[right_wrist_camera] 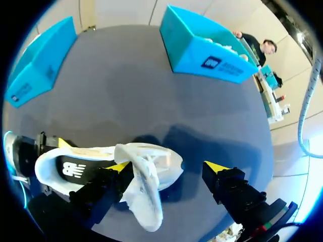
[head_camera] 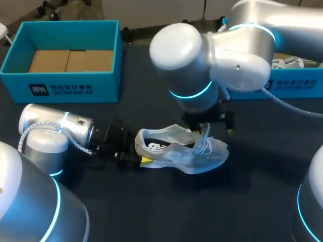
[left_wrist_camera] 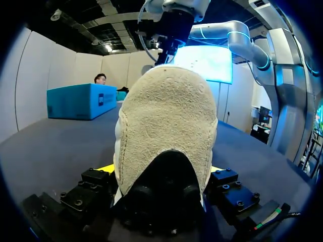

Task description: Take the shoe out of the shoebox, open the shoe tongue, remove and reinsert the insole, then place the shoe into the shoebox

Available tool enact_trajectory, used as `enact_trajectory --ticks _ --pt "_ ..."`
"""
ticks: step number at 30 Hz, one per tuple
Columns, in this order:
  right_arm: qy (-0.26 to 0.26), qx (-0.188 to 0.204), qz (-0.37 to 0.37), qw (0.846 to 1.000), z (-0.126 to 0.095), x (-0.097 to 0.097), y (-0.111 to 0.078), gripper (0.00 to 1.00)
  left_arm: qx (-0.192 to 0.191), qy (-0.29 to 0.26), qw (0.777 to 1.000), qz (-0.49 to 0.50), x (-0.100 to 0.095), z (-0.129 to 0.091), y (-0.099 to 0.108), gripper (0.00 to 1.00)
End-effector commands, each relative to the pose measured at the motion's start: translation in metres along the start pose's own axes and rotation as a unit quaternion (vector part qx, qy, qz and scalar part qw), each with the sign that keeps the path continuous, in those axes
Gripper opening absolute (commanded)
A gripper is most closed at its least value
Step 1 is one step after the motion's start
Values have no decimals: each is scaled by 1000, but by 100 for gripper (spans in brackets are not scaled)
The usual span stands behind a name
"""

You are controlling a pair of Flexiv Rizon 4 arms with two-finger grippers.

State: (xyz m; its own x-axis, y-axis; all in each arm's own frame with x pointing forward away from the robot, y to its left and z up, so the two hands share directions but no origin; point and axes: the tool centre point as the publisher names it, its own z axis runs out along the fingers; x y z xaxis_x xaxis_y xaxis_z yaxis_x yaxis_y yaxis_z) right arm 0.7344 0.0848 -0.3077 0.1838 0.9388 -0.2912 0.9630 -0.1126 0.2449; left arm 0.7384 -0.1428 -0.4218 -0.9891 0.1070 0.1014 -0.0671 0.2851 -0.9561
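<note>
A white mesh shoe [head_camera: 181, 151] with a dark insole showing in its opening lies on the dark table, toe to the right. My left gripper [head_camera: 132, 151] sits low at the heel. In the left wrist view the beige heel [left_wrist_camera: 166, 126] fills the gap between its wide-open fingers [left_wrist_camera: 160, 171]. My right gripper [head_camera: 209, 126] hangs just above the laces and tongue. In the right wrist view it [right_wrist_camera: 168, 169] stands open over the shoe [right_wrist_camera: 101, 161], and the white tongue and laces [right_wrist_camera: 144, 194] stick up beside one finger, not gripped.
A blue shoebox [head_camera: 65, 83] with a cardboard floor stands at the back left, also seen as the blue box [right_wrist_camera: 35, 60]. A second blue box [head_camera: 298, 83] with white contents stands at the back right, the nearer box [right_wrist_camera: 202, 48] ahead of the right gripper.
</note>
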Motion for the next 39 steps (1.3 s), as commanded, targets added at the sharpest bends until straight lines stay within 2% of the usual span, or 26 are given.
enact_trajectory --ticks 1,2,5,8,9,12,13,16,18,24,29,35,39 --pt "-10 -43 -27 999 -30 12 7 89 0 -1 1000 0 0 0 1 0" --pt "-9 -49 -40 998 -35 14 10 87 0 -1 1000 0 0 0 1 0" --pt "-1 -61 -86 994 -47 23 20 72 0 -1 1000 0 0 0 1 0" --pt "19 -73 -133 988 -57 35 26 49 0 -1 1000 0 0 0 1 0" --pt "24 -76 -150 986 -59 38 28 48 0 -1 1000 0 0 0 1 0" --pt "44 -85 -200 975 -67 49 29 35 0 -1 1000 0 0 0 1 0" --pt "47 -85 -217 971 -69 51 29 29 0 -1 1000 0 0 0 1 0" --pt "66 -98 -257 959 -75 60 29 0 0 -1 1000 0 0 0 1 0" --pt "76 -104 -274 953 -76 63 28 0 0 -1 1000 0 0 0 1 0" --pt "114 -118 -382 909 -81 82 20 0 0 -1 1000 0 0 0 1 0" --pt "145 -115 -435 881 -79 96 12 0 0 -1 1000 0 0 0 1 0" --pt "157 -101 -464 866 -67 112 2 0 0 -1 1000 0 0 0 1 0" --pt "183 -90 -455 867 -60 119 -5 0 0 -1 1000 0 0 0 1 0"
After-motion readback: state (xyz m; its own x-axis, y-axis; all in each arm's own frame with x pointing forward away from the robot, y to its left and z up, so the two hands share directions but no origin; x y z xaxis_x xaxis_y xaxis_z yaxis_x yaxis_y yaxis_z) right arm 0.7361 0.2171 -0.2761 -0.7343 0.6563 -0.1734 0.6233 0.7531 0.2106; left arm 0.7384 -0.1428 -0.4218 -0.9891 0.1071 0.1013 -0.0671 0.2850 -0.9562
